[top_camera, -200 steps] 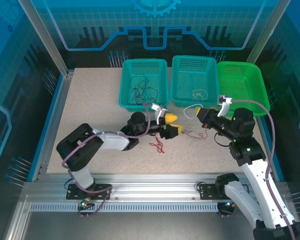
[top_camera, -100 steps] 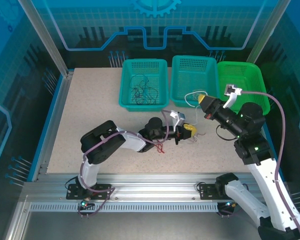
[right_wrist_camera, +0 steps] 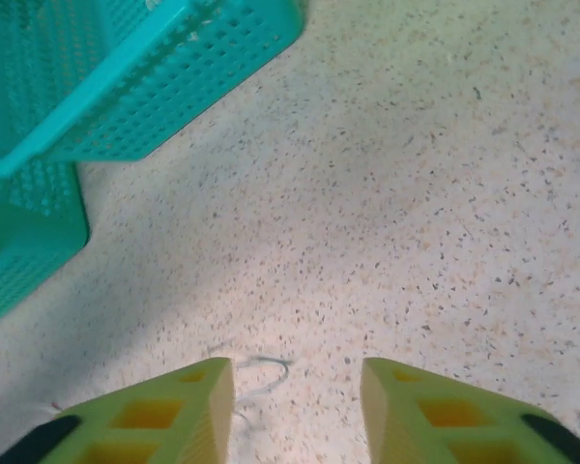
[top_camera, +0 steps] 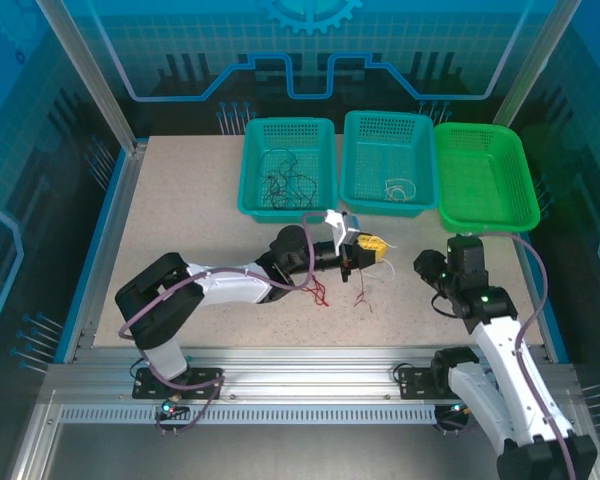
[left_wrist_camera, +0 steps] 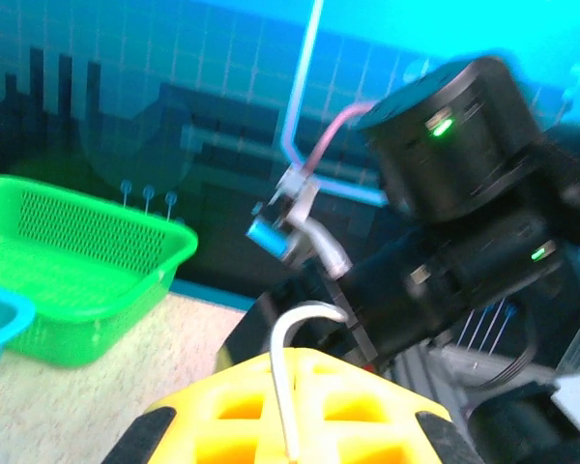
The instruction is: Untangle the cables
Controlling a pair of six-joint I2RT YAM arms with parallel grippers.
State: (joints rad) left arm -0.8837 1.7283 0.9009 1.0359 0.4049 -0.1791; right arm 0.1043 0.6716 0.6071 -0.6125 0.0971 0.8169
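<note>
My left gripper (top_camera: 370,247) reaches over the table's middle, its yellow fingers (left_wrist_camera: 367,406) shut on a whitish-grey cable (left_wrist_camera: 288,382) that loops up between them. Red cables (top_camera: 318,290) lie on the table below it, with a second thin red strand (top_camera: 362,296) beside them. My right gripper (right_wrist_camera: 298,372) points down at the table with its jaws open and holds nothing. A thin whitish-grey strand (right_wrist_camera: 266,370) lies on the table by its left finger (right_wrist_camera: 188,411). The right arm (top_camera: 450,268) stands at the near right.
Three baskets line the back. The left teal basket (top_camera: 252,165) holds dark cables (top_camera: 285,185). The middle teal basket (top_camera: 352,165) holds whitish cables (top_camera: 400,188). The green basket (top_camera: 485,180) stands at the right. In the right wrist view the teal basket wall (right_wrist_camera: 164,77) is at the upper left.
My right arm has pulled back from over the middle basket to the near right and turned downward. My left gripper has moved slightly up and to the right and now grips the whitish cable.
</note>
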